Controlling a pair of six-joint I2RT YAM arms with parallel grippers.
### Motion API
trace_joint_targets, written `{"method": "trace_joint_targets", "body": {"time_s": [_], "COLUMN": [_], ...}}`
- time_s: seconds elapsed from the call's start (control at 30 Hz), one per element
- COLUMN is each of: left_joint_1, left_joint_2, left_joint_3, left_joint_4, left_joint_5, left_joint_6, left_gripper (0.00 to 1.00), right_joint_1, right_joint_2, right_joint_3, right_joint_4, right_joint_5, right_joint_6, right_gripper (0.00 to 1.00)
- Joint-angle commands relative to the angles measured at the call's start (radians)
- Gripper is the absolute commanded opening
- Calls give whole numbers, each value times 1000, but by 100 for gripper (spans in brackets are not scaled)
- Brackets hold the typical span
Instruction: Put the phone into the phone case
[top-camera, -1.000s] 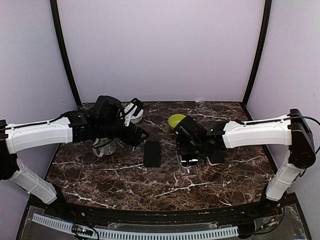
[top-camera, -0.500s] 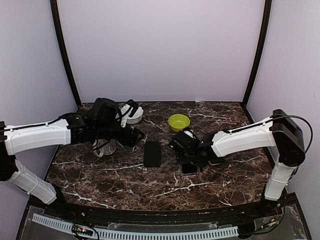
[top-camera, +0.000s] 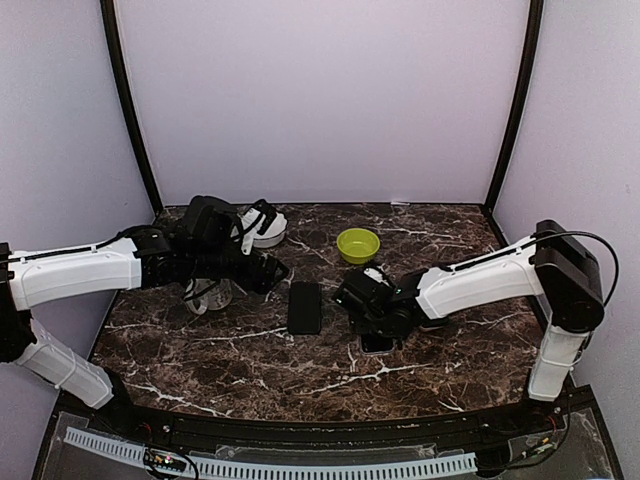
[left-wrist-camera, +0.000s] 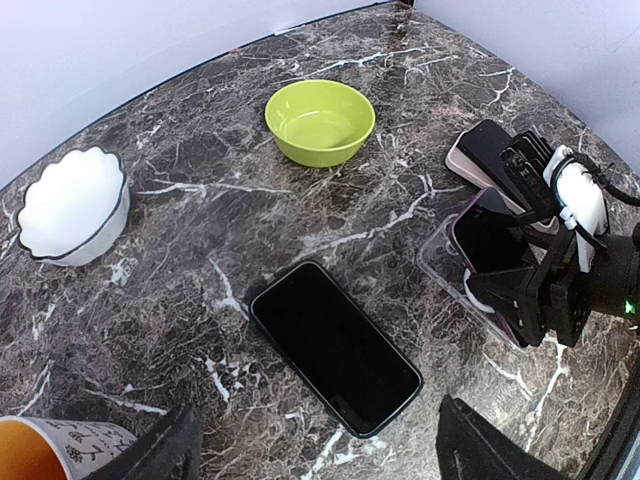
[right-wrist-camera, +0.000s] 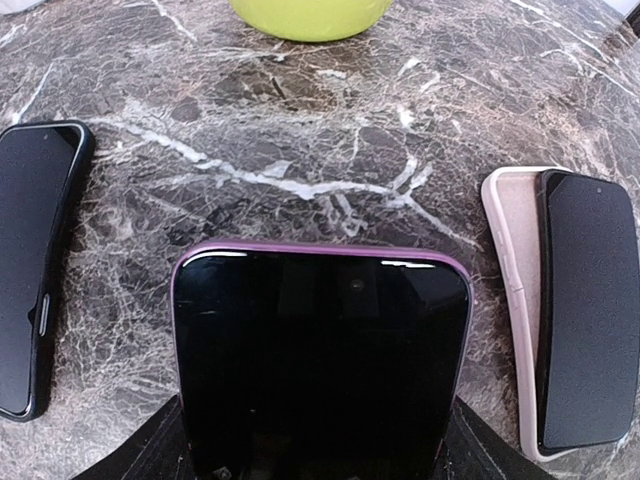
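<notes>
Right pincer (right-wrist-camera: 315, 448) pinches the purple-rimmed phone (right-wrist-camera: 320, 350), tilted over the clear case (left-wrist-camera: 435, 262) (four o'clock from the black phone (top-camera: 305, 307)); left pincer (left-wrist-camera: 325, 455) spread wide at its ten o'clock.

Bright, even light falls from above; shadows stay faint. The dark veined marble tabletop (top-camera: 250, 350) gleams softly. Every view is sharp.

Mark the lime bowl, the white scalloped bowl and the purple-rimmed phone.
lime bowl (left-wrist-camera: 320, 125), left wrist view, inside bottom of the bowl.
white scalloped bowl (left-wrist-camera: 70, 205), left wrist view, inner wall.
purple-rimmed phone (right-wrist-camera: 320, 360), right wrist view, middle of the dark screen.
</notes>
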Motion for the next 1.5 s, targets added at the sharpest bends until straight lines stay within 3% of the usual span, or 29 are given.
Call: {"method": "trace_joint_targets", "body": {"time_s": [0.0, 0.33, 0.57, 0.67, 0.8, 0.9, 1.1, 1.47], "left_joint_1": [6, 6, 6, 6, 6, 6, 6, 6], "left_joint_2": [-7, -8, -4, -4, -4, -4, -3, -2], "left_joint_3": [9, 9, 9, 9, 11, 12, 12, 14], "left_joint_4": [-20, -20, -22, -22, -23, -25, -27, -27], "left_joint_5": [5, 9, 12, 13, 15, 18, 19, 27], "left_joint_6": [0, 1, 1, 1, 1, 1, 0, 0], "left_gripper": [82, 83, 83, 82, 82, 83, 82, 82], "right_joint_1": [31, 50, 50, 49, 49, 49, 49, 50], "right_joint_2": [14, -4, 22, 30, 36, 35, 21, -44], "right_joint_3": [-26, -114, -95, -81, -45, -28, -9, 39], "right_joint_4": [9, 95, 61, 33, -29, -49, -82, -119], "right_joint_5": [-20, -88, -98, -92, -65, -60, -37, -62], "right_joint_6": [36, -16, 9, 27, 58, 57, 56, -7], "right_gripper": [0, 0, 0, 20, 60, 73, 87, 95]}}
